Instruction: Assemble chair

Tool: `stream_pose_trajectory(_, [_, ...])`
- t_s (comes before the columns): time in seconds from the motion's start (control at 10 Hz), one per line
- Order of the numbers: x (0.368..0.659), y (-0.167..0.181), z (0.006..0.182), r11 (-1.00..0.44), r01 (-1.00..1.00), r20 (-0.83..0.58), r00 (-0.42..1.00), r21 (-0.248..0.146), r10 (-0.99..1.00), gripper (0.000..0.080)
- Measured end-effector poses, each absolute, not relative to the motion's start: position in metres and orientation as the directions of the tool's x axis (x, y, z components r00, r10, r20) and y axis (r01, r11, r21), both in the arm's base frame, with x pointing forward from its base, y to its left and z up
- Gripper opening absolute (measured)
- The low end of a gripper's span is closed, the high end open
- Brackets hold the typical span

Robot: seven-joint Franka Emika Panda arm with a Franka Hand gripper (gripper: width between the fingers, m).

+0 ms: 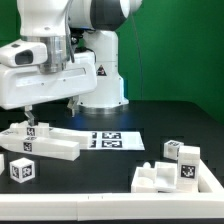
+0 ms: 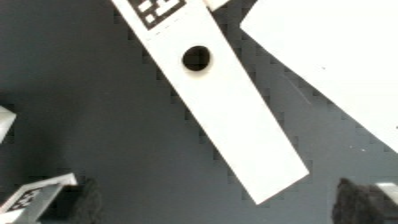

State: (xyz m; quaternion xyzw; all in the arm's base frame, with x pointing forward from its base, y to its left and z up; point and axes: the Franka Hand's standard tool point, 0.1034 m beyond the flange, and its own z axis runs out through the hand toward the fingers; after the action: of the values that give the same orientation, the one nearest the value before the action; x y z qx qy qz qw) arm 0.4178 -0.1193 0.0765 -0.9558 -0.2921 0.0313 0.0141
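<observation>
The chair lies in loose white parts on the black table. A long flat white slab (image 2: 222, 110) with a round black hole (image 2: 196, 57) and a tag at one end fills the wrist view; in the exterior view it is the bar (image 1: 55, 146) at the left. My gripper (image 1: 30, 112) hovers over that bar's left end. In the wrist view the gripper (image 2: 228, 203) is open and empty. Its dark fingertips (image 2: 374, 196) stand wide apart on either side of the slab's end, without touching it. A small tagged block (image 2: 36, 196) sits beside one finger.
A tagged cube (image 1: 22, 170) lies at the front left and a small tagged block (image 1: 29, 129) behind the bar. The marker board (image 1: 112, 140) is in the middle. A stepped white piece with tagged blocks (image 1: 178, 172) stands at the exterior view's right. Another white part (image 2: 338, 60) lies next to the slab.
</observation>
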Motion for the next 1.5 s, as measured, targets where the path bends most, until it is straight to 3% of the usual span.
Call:
stream_pose_trajectory(0.2, [0.417, -0.120, 0.074, -0.810, 0.585, -0.049, 0.809, -0.038, 0.586, 0.0649])
stream_pose_trajectory(0.5, [0.371, -0.145, 0.054, -0.733, 0.677, -0.066, 0.730, -0.060, 0.680, 0.0649])
stream_pose_trajectory(1.0, [0.367, -0.148, 0.051, -0.738, 0.672, -0.073, 0.734, -0.067, 0.675, 0.0649])
stream_pose_trajectory(1.2, [0.348, -0.161, 0.038, -0.698, 0.715, -0.082, 0.693, -0.047, 0.716, 0.0649])
stream_pose_trajectory(1.4, [0.347, -0.166, 0.037, -0.695, 0.718, -0.081, 0.691, -0.042, 0.719, 0.0647])
stream_pose_trajectory(1.5, [0.347, -0.166, 0.037, -0.695, 0.718, -0.081, 0.691, -0.043, 0.718, 0.0508])
